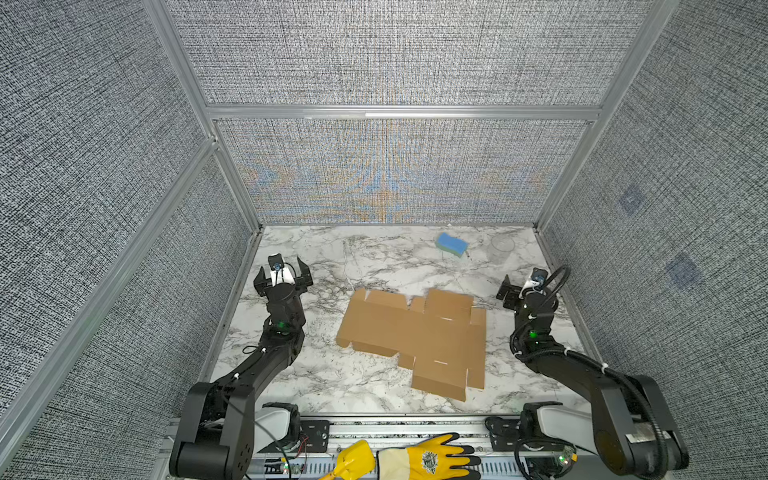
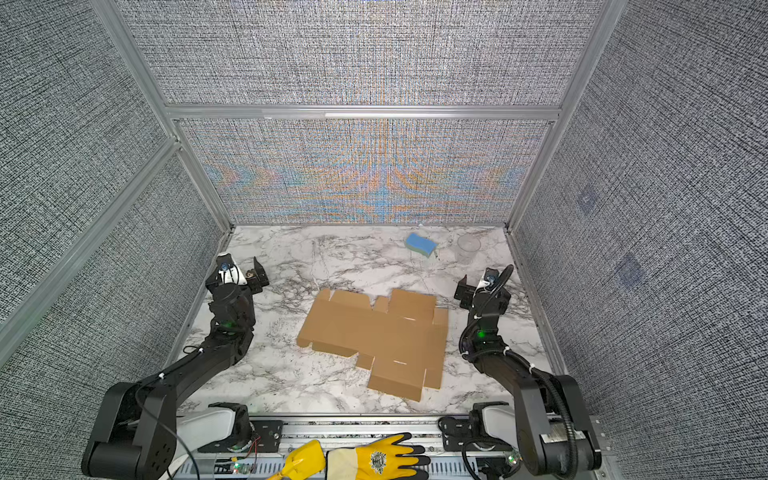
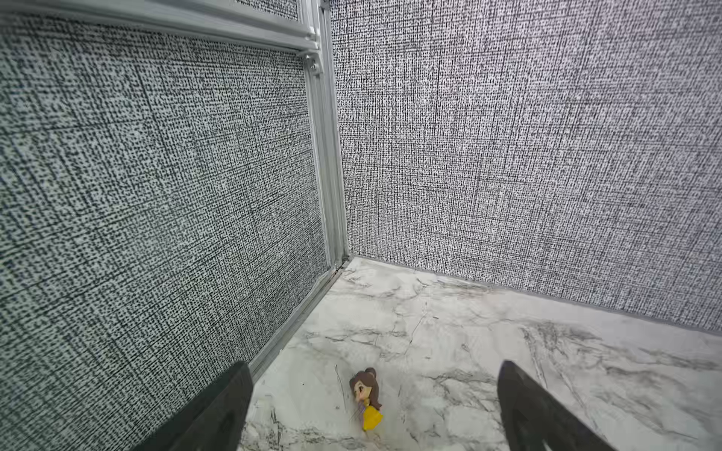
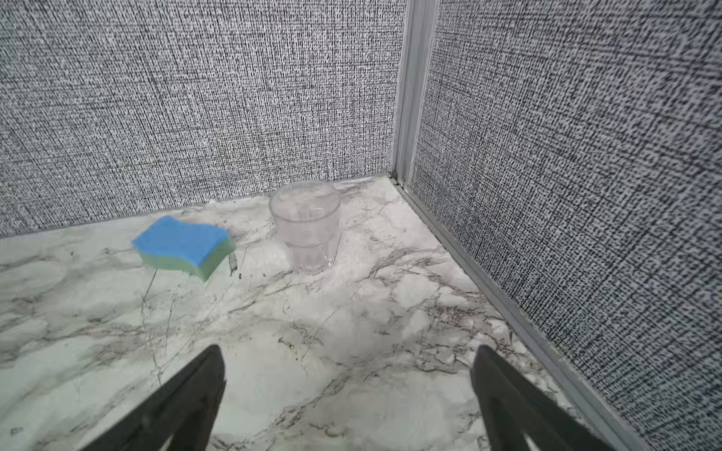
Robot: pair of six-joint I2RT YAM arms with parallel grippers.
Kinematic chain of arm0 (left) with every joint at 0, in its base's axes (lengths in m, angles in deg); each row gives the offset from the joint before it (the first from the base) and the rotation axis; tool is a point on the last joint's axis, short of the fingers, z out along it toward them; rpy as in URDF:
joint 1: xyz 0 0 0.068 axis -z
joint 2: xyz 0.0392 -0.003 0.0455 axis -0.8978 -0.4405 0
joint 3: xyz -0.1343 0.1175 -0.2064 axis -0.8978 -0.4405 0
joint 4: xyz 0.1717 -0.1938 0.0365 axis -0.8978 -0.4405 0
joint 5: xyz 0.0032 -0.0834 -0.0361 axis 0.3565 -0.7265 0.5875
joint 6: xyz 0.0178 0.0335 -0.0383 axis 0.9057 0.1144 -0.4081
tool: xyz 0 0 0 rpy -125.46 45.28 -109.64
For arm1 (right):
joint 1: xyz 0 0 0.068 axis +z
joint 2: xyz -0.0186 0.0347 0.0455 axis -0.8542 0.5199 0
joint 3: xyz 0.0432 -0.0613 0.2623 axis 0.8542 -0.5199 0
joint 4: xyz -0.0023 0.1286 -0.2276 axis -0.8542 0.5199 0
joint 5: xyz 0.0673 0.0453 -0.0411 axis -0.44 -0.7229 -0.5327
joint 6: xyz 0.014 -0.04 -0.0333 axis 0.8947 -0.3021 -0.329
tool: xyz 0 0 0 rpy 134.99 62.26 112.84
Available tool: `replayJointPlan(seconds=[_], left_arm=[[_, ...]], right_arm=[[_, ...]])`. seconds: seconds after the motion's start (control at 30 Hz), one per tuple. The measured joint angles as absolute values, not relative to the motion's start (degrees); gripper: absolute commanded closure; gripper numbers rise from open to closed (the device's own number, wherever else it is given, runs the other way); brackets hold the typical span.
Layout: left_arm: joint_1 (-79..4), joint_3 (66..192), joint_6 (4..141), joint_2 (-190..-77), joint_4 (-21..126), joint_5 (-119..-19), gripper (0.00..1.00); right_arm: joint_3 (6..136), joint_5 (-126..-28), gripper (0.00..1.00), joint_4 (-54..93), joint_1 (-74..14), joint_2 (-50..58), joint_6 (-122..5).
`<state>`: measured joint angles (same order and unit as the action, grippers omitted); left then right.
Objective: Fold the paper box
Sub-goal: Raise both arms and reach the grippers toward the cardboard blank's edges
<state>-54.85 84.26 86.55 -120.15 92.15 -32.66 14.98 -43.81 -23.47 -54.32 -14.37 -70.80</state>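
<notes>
Both the left gripper (image 1: 282, 270) and the right gripper (image 4: 348, 351) are hovering wide open and empty, flanking the unfolded paper box (image 1: 415, 336).

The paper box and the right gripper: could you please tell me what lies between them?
Only a bare strip of marble tabletop separates the paper box from the right gripper, in both top views.

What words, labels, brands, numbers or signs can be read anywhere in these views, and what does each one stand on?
No text can be read in any view.
The yellow glove bears a printed badge, too small and blurred to read.
The paper box is plain brown, with no print showing.
The blue sponge, the clear cup and the doll figurine show no markings.
</notes>
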Motion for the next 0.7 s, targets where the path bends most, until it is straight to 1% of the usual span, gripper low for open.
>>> replayJointPlan(seconds=[0.17, 0.27, 0.33, 0.43, 0.53, 0.7], left_arm=[[-53.5, 96.0, 80.9, -119.3, 73.7, -33.9, 0.01], [-53.5, 101.7, 78.3, -117.5, 63.7, -38.8, 0.01], [-53.5, 103.0, 76.8, -115.8, 59.7, -42.5, 0.01], [-53.4, 104.7, 73.7, -114.7, 52.5, -47.8, 0.01], [-52.7, 106.6, 71.1, -116.4, 46.4, -52.0, 0.01], [-47.0, 107.8, 69.1, -120.8, 38.2, -57.0, 0.02]], right_arm=[[20.9, -43.9, 0.00, -12.1, -52.8, -20.7, -66.9], [25.1, -46.7, 0.01, -4.2, -51.8, -23.1, -63.6], [28.1, -48.2, 0.01, 1.7, -50.9, -23.9, -61.3], [32.7, -51.9, 0.01, 9.9, -50.4, -23.6, -58.6], [38.2, -55.7, 0.01, 18.5, -50.4, -21.4, -56.8], [42.1, -64.2, 0.02, 28.3, -50.0, -17.6, -54.8]])
